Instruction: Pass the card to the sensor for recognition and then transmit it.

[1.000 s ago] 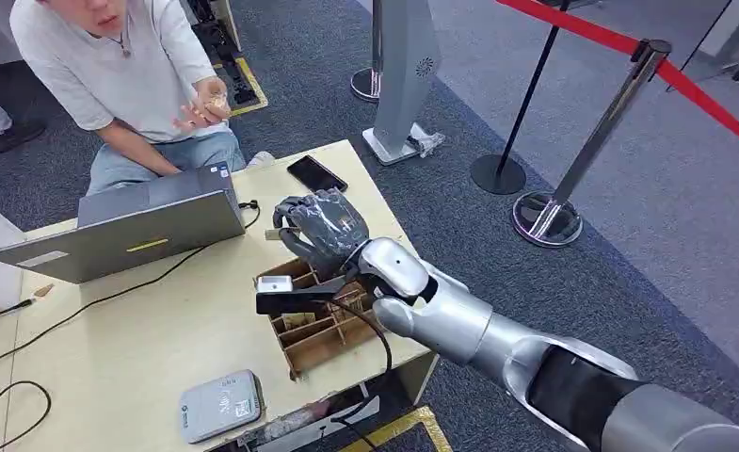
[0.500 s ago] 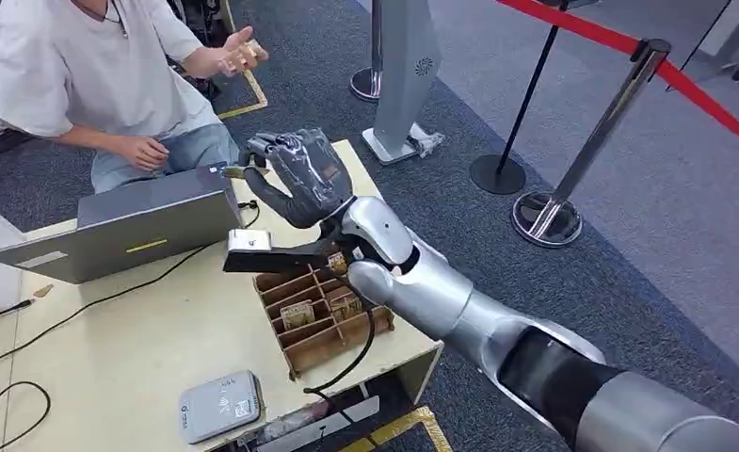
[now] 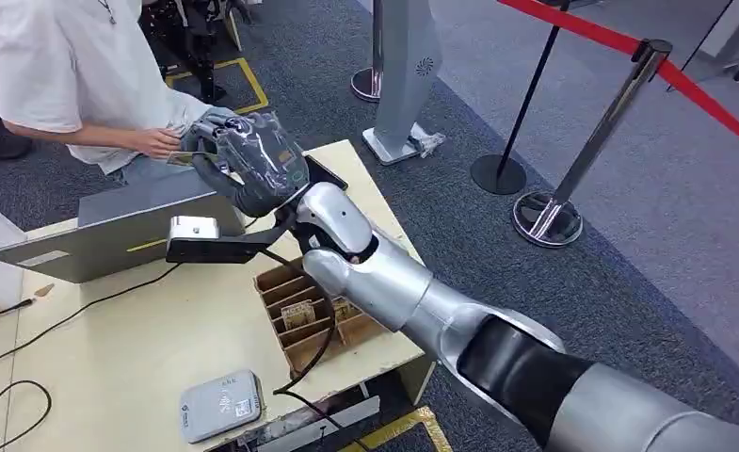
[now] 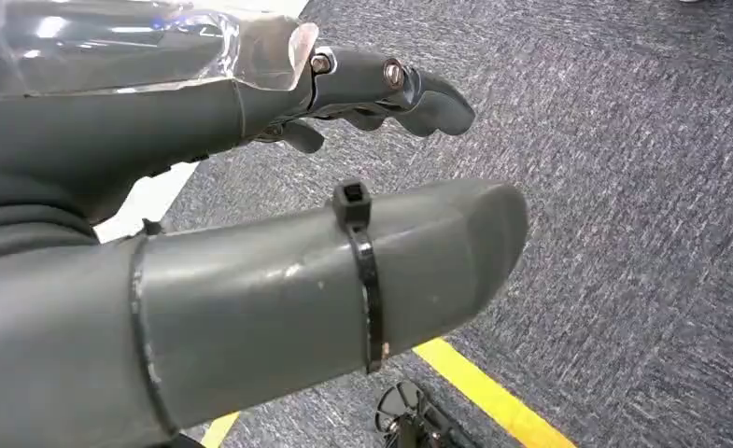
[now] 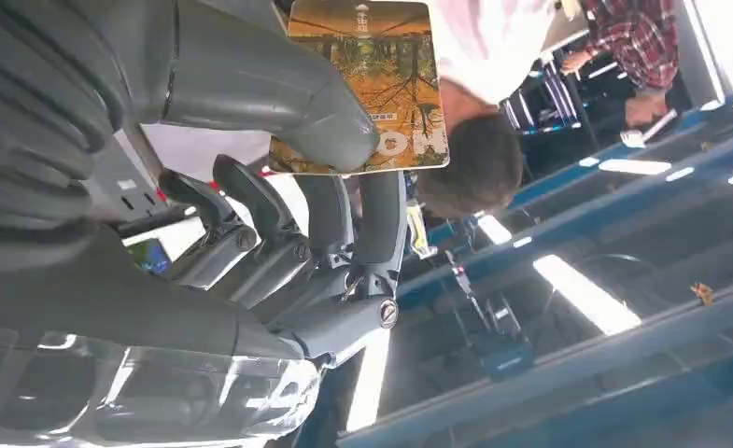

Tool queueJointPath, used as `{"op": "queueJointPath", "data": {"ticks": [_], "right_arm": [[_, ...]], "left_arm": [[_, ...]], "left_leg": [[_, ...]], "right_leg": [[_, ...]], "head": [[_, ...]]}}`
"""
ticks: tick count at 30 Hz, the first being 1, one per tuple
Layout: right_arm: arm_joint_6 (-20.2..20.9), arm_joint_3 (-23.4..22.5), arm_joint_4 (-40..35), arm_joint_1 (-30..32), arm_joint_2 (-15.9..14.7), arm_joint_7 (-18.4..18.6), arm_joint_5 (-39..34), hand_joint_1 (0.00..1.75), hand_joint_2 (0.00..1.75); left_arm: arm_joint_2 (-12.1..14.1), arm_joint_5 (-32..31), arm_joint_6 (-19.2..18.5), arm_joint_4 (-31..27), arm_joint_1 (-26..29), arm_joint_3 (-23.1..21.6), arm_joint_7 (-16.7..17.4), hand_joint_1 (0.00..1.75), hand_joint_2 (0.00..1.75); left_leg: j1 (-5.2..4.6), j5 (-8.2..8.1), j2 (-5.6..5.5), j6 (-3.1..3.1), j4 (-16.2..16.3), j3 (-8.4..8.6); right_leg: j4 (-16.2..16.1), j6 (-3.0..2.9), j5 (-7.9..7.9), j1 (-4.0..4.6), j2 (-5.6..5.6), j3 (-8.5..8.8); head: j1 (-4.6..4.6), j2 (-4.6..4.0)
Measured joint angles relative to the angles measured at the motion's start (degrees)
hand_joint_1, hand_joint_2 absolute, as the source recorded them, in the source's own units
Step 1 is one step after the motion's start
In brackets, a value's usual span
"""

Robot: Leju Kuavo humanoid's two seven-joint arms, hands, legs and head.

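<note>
My right hand [image 3: 252, 165] is stretched out over the laptop's far edge toward a seated person. In the right wrist view this hand [image 5: 278, 243] pinches an orange picture card [image 5: 381, 65] between thumb and finger. The person's hand [image 3: 153, 141] is right at my fingertips, where the card's pale edge [image 3: 179, 158] just shows; I cannot tell whether it touches the card. The grey card sensor [image 3: 219, 405] lies at the table's near edge, well behind my hand. My left hand [image 4: 250, 261] hangs over the carpet with nothing in it, thumb apart from the fingers.
An open laptop [image 3: 125, 226] stands to the left of my forearm on the wooden table [image 3: 139, 330]. A divided wooden box [image 3: 313, 315] with cards sits near the front right. Cables trail across the left side. Stanchions [image 3: 549, 217] with a red belt stand to the right.
My right arm has swung from above the wooden box up and left to the person, carrying the card. The person's hand has come up a little to meet my fingertips.
</note>
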Motion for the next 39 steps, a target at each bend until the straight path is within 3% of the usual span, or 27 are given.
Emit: {"op": "queueJointPath", "data": {"ticks": [10, 18, 26, 35, 39], "right_arm": [[-1.1, 0.6, 9.2, -1.9, 4.8, 0.0, 0.2, 1.75, 1.75], [-4.1, 0.7, 18.7, -5.2, 7.4, -2.5, -0.4, 1.75, 1.75], [-6.0, 0.1, 24.0, -7.2, 9.1, -3.5, -1.2, 1.75, 1.75], [-6.2, 0.0, 25.0, -7.5, 9.4, -3.6, -1.2, 1.75, 1.75], [-7.7, -0.4, 28.8, -8.9, 10.7, -5.9, -2.3, 1.75, 1.75]], "left_arm": [[0.0, -0.7, 0.0, 0.0, 0.0, -0.9, 1.1, 0.00, 0.00], [0.0, -1.1, 0.4, 0.0, -0.1, -1.2, 1.6, 0.00, 0.00], [-0.4, -1.2, 1.0, 0.0, -0.1, -1.3, 2.3, 0.00, 0.00], [-0.4, -1.2, 1.0, 0.0, -0.1, -1.3, 2.5, 0.00, 0.00], [-0.6, -1.4, 1.6, 0.0, -0.1, -1.3, 3.0, 0.00, 0.00]], "left_leg": [[0.00, 0.00, 0.00, 0.00, 0.0, -0.01], [0.00, 0.00, 0.01, 0.00, 0.0, 0.01], [0.00, 0.00, 0.01, 0.00, 0.0, 0.01], [0.00, 0.00, 0.01, 0.00, 0.0, 0.01], [0.00, 0.00, 0.01, 0.00, 0.0, 0.01]], "right_leg": [[0.0, 0.00, 0.00, 0.00, 0.01, 0.00], [0.0, 0.00, 0.00, 0.00, 0.01, 0.00], [0.0, 0.00, 0.00, 0.00, 0.01, -0.01], [0.0, 0.00, 0.00, 0.00, 0.01, 0.00], [0.0, 0.00, 0.00, 0.00, 0.02, -0.01]], "head": [[0.02, 0.00], [0.00, 0.00], [0.02, 0.00], [0.00, 0.00], [0.02, 0.00]]}}
